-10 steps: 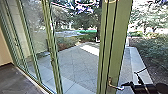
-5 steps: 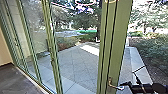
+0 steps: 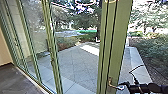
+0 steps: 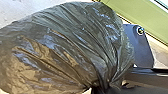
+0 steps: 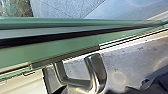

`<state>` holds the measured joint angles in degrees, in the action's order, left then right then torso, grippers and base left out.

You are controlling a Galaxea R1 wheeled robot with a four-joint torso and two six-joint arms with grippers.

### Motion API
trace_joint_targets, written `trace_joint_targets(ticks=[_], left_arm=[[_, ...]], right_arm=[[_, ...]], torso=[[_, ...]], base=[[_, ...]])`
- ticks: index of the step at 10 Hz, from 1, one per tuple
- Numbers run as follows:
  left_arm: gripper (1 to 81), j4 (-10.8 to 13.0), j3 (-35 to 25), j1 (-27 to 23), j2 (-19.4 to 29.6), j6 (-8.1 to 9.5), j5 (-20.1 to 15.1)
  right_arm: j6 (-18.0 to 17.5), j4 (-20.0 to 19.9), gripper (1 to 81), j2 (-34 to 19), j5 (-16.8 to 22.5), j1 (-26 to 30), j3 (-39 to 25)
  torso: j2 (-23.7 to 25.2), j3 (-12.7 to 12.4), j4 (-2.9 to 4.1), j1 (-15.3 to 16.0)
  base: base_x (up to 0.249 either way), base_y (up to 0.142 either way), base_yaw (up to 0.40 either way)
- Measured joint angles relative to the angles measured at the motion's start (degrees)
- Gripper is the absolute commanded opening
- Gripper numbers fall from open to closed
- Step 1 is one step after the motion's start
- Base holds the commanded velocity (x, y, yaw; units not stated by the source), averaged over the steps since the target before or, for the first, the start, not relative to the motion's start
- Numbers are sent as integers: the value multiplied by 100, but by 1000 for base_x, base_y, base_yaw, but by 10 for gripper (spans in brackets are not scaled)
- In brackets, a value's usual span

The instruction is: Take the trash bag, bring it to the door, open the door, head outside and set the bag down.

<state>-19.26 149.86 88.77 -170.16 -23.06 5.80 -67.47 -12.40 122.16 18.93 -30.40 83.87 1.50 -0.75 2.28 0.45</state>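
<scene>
As far as I can judge from indoors, whole errand: trash bag (image 4: 65, 47) picked up and brought to the door (image 3: 118, 42); opening, going out and putting down still to do.
Yard (image 3: 75, 62): grey paving in sun and shade, shrubs (image 3: 153, 51) alongside; free ground for the bag, in my judgement.
Glazed wall (image 3: 45, 22): green upright frames, glass between.
Room floor (image 3: 16, 81): dark, smooth-looking, running to the sill; pale wall (image 3: 3, 47) at its edge.
Door: green, looks shut; can't be certain.
Bag: dark, shiny, full, bunched at its neck; at the robot's left arm.
Left pincer (image 4: 99, 89): pinching the bag's gathered neck.
Right pincer (image 3: 123, 84): beside the door handle (image 3: 115, 86); contact unclear. Spread or pressed together, cannot tell.
Handle: metal lever; slipping off it would be the risk.
</scene>
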Motion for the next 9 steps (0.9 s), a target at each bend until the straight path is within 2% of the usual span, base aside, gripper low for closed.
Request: trace_joint_targets(ticks=[6,9], left_arm=[[10,-2,20,0,0,0,-2],[10,-2,20,0,0,0,-7]], right_arm=[[-575,-2,811,617,-152,-112,706],[-686,30,811,890,-141,-219,1106]], torso=[[-2,0,0,0],[-2,0,0,0]], base=[[0,0,0],[0,0,0]])
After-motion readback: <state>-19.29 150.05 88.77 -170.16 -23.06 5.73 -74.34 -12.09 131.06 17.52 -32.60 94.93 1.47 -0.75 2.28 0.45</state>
